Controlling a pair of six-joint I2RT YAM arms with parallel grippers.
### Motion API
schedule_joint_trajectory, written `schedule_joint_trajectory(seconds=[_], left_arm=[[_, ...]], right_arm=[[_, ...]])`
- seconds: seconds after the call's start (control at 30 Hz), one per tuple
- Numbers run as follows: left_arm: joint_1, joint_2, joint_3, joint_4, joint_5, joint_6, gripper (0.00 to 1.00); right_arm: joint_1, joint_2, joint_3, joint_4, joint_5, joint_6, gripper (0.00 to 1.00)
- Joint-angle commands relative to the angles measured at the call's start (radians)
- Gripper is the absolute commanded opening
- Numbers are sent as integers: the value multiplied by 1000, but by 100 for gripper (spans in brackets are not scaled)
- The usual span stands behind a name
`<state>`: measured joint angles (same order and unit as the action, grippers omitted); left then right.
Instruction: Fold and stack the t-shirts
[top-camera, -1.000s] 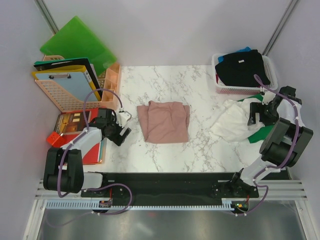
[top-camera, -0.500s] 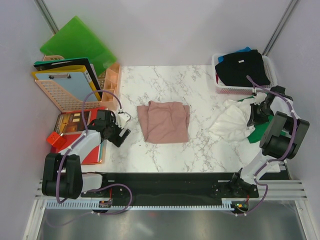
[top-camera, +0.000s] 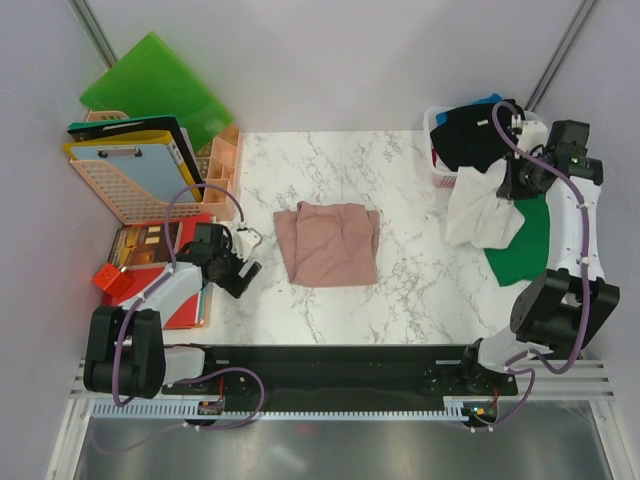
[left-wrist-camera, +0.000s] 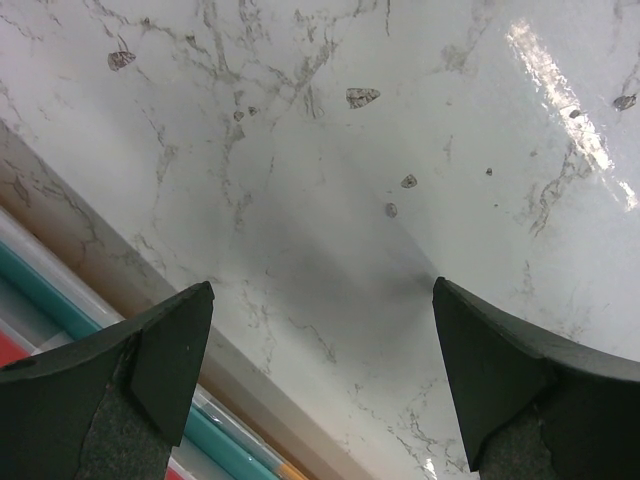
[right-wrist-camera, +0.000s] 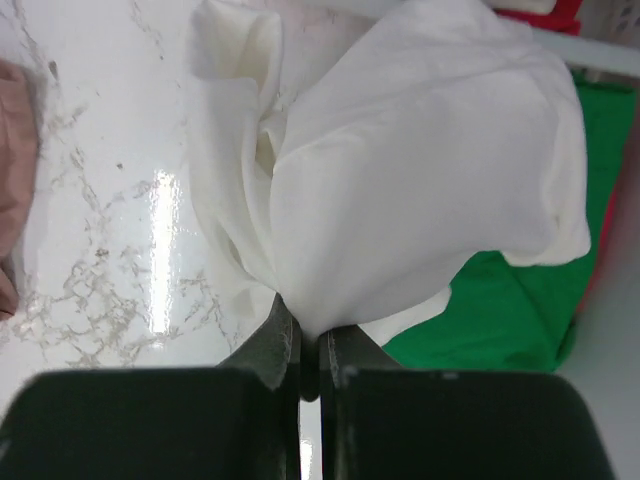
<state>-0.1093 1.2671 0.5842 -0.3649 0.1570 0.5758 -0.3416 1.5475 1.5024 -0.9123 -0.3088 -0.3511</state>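
Plain white t-shirt (top-camera: 482, 205) unprinted, dusty pink t-shirt (top-camera: 328, 243) solid on the side showing, green t-shirt (top-camera: 525, 238) solid bright green, black t-shirt (top-camera: 475, 135) plain, table (top-camera: 340, 160) white marble with grey veining and dark flecks, folder (top-camera: 155, 85) vivid green, basket (top-camera: 118, 195) peach-orange lattice.

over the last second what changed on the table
The right gripper shut on the white t-shirt and lifted it up and away from the arm bases, so it now hangs from the jaws and more of the green t-shirt shows. The left gripper stayed open, about where it was. The pink t-shirt stayed folded in the middle.
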Motion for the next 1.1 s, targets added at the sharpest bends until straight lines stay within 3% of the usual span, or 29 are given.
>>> schedule_joint_trajectory(seconds=[0.0, 0.17, 0.27, 0.4, 0.47, 0.53, 0.7, 0.77, 0.8, 0.83, 0.93, 1.07], left_arm=[[-7, -5, 0, 23, 1, -13, 98], [-12, -17, -9, 14, -4, -14, 98], [-15, -26, -9, 3, -7, -19, 98], [-18, -44, -15, -8, -13, -25, 98], [-20, -54, -20, -12, -19, -25, 98], [-21, -61, -24, -17, -28, -24, 98], [-21, -64, -30, -25, -30, -30, 98], [-23, -61, -29, -31, -28, -34, 98], [-24, -63, -27, -35, -25, -36, 98], [-26, -66, -27, -37, -22, -42, 98], [-27, -69, -37, -39, -19, -42, 98], [-27, -63, -40, -40, -22, -40, 98]], right_arm=[[13, 38, 154, 0, -13, 76, 0], [36, 192, 344, 6, 17, 130, 0], [58, 336, 552, -22, 63, 158, 0], [79, 598, 980, -115, 140, 187, 0], [92, 657, 1071, -117, 180, 198, 0], [108, 678, 1061, -67, 218, 202, 0], [115, 640, 812, 153, 246, 231, 1], [118, 661, 811, 158, 240, 227, 19], [118, 671, 812, 153, 237, 227, 34], [118, 665, 802, 158, 243, 227, 60], [118, 564, 659, 262, 277, 248, 78], [122, 369, 462, 331, 275, 236, 82]])
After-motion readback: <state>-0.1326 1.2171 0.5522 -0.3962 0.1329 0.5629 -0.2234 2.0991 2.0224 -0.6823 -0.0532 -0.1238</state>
